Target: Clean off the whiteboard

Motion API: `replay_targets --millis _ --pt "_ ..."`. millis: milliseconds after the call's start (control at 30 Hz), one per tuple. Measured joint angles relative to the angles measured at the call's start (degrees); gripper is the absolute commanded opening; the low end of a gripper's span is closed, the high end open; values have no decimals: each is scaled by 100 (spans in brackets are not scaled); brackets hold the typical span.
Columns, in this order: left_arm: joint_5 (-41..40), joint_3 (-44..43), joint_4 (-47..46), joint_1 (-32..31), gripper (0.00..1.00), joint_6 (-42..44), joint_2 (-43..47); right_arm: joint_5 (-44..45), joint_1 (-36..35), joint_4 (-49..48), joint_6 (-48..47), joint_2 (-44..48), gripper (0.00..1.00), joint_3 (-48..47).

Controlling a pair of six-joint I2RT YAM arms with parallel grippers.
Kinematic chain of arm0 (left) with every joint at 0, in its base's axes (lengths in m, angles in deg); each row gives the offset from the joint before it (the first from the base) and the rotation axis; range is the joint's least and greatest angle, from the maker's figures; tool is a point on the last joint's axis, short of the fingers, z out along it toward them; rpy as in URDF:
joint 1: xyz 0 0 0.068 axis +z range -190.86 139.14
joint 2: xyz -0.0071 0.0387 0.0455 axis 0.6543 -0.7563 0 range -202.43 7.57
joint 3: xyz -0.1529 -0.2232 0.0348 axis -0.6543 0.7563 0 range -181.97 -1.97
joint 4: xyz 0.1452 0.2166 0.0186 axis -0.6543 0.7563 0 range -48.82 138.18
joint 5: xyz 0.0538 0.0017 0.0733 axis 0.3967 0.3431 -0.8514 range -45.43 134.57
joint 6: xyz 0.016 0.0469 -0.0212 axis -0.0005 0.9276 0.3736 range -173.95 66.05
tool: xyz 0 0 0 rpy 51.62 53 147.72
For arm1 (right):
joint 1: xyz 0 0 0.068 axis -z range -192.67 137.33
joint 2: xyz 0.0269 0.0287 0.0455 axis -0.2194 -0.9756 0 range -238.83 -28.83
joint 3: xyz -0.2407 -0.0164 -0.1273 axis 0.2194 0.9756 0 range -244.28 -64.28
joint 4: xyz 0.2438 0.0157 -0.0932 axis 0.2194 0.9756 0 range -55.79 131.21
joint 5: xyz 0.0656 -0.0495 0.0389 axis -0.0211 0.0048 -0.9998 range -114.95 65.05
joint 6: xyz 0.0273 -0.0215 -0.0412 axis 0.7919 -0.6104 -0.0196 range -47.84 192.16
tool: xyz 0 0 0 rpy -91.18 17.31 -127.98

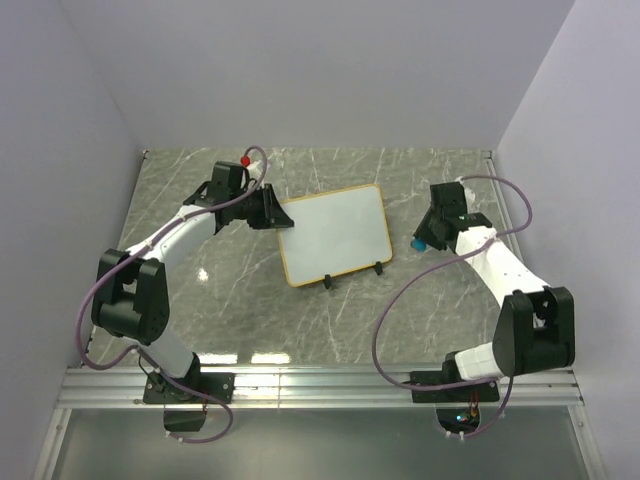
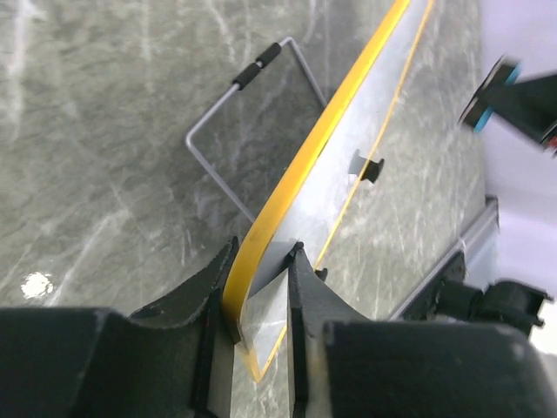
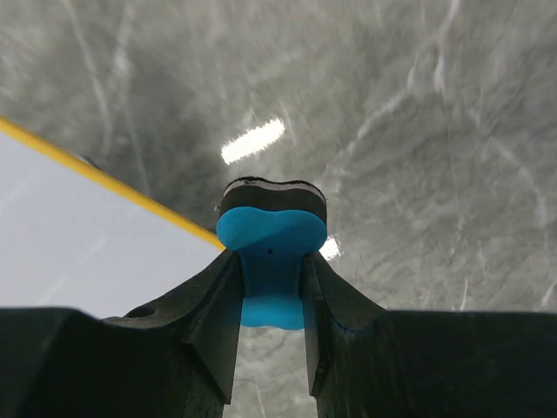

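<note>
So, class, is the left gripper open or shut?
Shut: the left gripper clamps the whiteboard; in the left wrist view its fingers press both sides of the yellow-framed edge.

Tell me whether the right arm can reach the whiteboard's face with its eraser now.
Probably yes. The right arm holds the blue eraser just beside the whiteboard, nothing lies between them, and the left arm's jaws clamp its opposite edge.

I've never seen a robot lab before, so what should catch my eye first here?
The yellow-framed whiteboard sits in the middle of the grey marble table, its left edge pinched by the left gripper. Beside the board's right edge, the right gripper clamps a bright blue eraser.
</note>
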Motion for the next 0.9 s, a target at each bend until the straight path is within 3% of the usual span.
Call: replay_targets --millis 167,400,500,533,633,900 --pt "-435 20 -42 -57 37 -175 17 -415 101 -142 44 -404 0 398" --pt "-2352 225 4 -109 57 -28 -81 -553 116 -269 9 -824 0 514" --pt "-2962 225 57 -111 60 52 -94 -553 125 -308 -7 -907 26 525" --pt "-3088 225 70 -111 60 70 -94 -553 127 -323 -9 -911 39 540" --pt "-3429 225 114 -111 60 127 -94 -546 127 -345 -22 -911 60 577" --pt "-3880 44 420 -203 63 177 -81 -522 153 -332 -98 -909 82 577"
